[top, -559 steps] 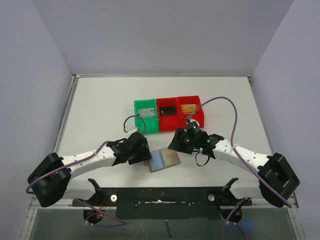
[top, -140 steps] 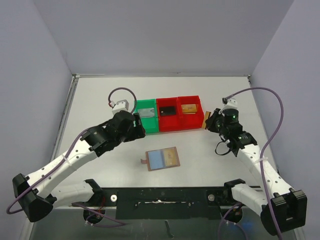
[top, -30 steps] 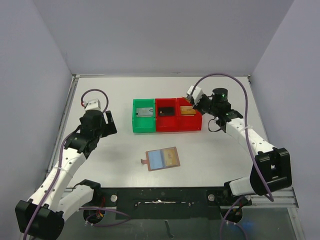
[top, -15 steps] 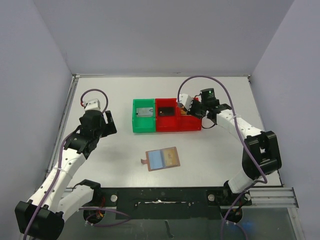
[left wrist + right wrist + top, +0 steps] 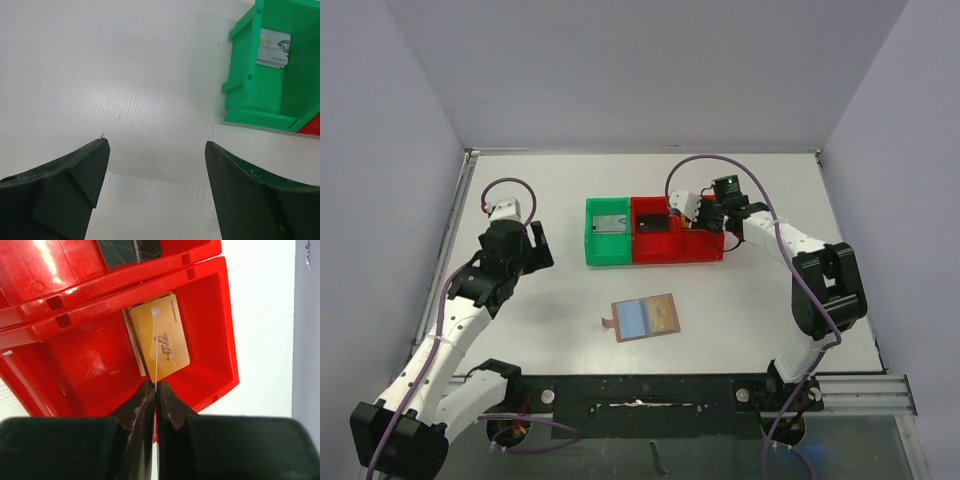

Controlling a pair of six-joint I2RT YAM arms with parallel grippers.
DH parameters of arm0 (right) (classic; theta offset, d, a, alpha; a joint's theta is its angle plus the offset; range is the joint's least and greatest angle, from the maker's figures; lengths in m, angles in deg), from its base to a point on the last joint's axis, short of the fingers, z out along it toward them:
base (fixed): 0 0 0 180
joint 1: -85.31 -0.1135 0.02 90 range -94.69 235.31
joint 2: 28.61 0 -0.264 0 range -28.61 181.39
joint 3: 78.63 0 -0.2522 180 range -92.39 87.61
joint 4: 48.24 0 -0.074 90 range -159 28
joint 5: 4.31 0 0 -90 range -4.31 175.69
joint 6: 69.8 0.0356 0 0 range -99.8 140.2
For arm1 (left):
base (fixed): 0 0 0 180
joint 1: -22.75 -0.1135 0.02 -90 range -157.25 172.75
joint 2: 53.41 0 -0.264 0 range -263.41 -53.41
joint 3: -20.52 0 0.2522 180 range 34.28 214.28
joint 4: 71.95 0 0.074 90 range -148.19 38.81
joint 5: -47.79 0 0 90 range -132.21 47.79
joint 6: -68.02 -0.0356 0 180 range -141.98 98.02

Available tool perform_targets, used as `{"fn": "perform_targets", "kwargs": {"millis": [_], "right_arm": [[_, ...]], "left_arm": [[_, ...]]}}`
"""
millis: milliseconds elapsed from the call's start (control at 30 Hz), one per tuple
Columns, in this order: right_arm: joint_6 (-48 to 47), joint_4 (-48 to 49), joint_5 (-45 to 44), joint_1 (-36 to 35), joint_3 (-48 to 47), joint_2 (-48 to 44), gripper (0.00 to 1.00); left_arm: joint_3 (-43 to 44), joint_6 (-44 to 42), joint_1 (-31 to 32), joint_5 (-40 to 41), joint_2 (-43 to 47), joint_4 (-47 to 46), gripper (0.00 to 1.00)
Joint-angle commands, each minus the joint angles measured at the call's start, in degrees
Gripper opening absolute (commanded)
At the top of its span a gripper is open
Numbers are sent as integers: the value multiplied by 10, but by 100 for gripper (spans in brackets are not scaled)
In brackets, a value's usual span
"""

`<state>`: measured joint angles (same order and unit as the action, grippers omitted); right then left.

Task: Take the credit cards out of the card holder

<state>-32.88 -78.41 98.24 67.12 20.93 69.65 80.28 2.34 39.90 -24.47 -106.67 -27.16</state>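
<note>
Card holder (image 5: 645,317) lies open and flat, nearest the arm bases, blue lining up. Neither gripper is touching it. Cannot tell whether a card remains in its brown half.

Left gripper (image 5: 156,145) is well left of the card holder and a little beyond it. Its fingers are spread wide and hold nothing, with bare table below.

Beyond the card holder stands a row of three bins. The green bin (image 5: 250,95) holds a pale card (image 5: 273,47), and the middle red bin (image 5: 655,247) holds a dark one.

Right gripper (image 5: 155,387) hangs over the right red bin (image 5: 205,315), beyond and right of the card holder. Its fingers are pinched on a thin card (image 5: 155,345) seen edge-on. A gold VIP card (image 5: 172,352) lies on the bin floor beneath.

Step in hand, as judged: drop the held card. It would be best to lower it inside the walls, tip it towards flat, then let go. Released upright, it may lean on a wall or catch the rim.

The table (image 5: 520,190) is white, matte and faintly ribbed. Plain grey-lilac walls (image 5: 640,70) close in three sides.
</note>
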Motion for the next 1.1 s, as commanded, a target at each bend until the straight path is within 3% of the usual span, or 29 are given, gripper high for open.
{"fn": "perform_targets", "kwargs": {"millis": [0,633,1067], "right_arm": [[-39,29,-24,1,-43,18,0],[-113,60,-56,-7,-98,110,6],[-106,46,-71,-19,-94,125,19]], "left_arm": [[9,-8,-4,1,11,-25,77],[9,-12,-9,-1,7,-29,77],[8,-13,-11,-2,1,-28,77]]}}
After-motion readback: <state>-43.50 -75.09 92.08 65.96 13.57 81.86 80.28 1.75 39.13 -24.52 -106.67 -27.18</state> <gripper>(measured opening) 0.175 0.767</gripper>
